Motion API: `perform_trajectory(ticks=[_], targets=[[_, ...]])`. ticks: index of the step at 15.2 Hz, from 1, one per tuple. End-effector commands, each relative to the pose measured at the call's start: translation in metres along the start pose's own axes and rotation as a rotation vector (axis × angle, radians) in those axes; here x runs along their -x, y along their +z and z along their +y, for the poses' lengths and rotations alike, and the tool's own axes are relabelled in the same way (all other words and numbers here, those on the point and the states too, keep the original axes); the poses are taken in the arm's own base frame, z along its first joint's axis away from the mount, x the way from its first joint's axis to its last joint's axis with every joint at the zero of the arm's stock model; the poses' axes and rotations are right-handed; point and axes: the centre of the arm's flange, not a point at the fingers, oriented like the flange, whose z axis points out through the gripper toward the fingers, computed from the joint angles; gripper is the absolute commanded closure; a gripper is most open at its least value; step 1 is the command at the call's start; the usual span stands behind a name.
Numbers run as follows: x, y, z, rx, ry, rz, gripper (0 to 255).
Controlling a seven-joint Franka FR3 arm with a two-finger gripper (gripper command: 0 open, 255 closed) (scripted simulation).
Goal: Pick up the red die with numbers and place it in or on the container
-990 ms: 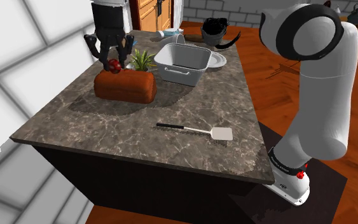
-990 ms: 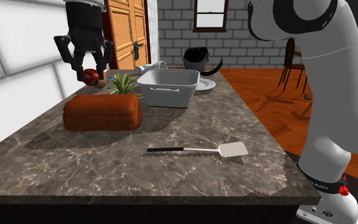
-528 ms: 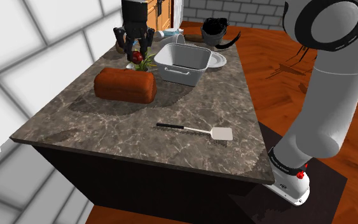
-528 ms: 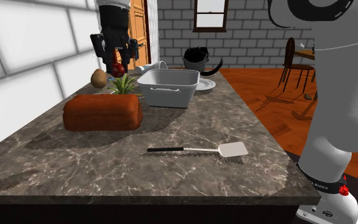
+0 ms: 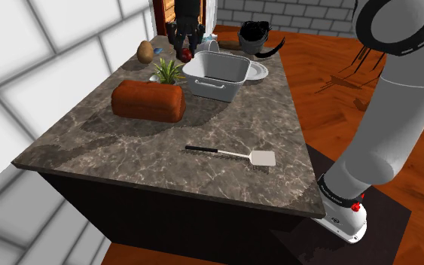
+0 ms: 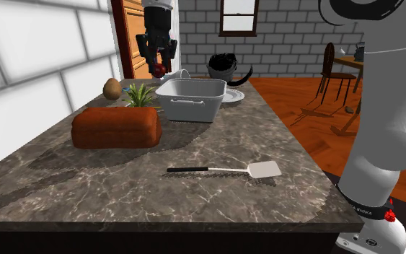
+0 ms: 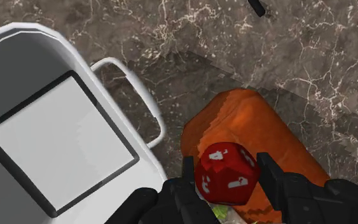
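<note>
The red die with white numbers (image 7: 226, 174) is clasped between my black fingers (image 7: 187, 177). My gripper (image 5: 184, 53) is shut on the red die (image 5: 185, 55) and hangs high over the far part of the marble counter, just off the left far corner of the grey rectangular container (image 5: 216, 74). In the second exterior view the gripper (image 6: 159, 68) holds the die (image 6: 159, 69) above and left of the container (image 6: 190, 99). From the wrist, the container (image 7: 50, 137) with its handle lies beside the die, its inside bare.
A brown loaf (image 5: 148, 101) lies on the counter near the container, with a small green plant (image 5: 167, 71) and a potato (image 5: 145, 52) behind it. A spatula (image 5: 233, 155) lies toward the front. A plate (image 5: 257, 71) and a black pot (image 5: 256, 35) stand at the far end.
The gripper has carried the die from above the loaf toward the far end, rightward in the shoulder view, up beside the container's far left corner. The potato has come into view.
</note>
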Motion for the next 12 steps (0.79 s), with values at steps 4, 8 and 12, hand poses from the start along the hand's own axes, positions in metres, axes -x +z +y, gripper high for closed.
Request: perform_trajectory(ticks=[4,8,12], targets=[[-0.007,-0.01,0.064,0.0,-0.001,0.0,255],[-0.013,-0.019,0.115,0.0,-0.001,0.0,255],[-0.02,-0.029,0.167,0.0,-0.001,0.0,255]])
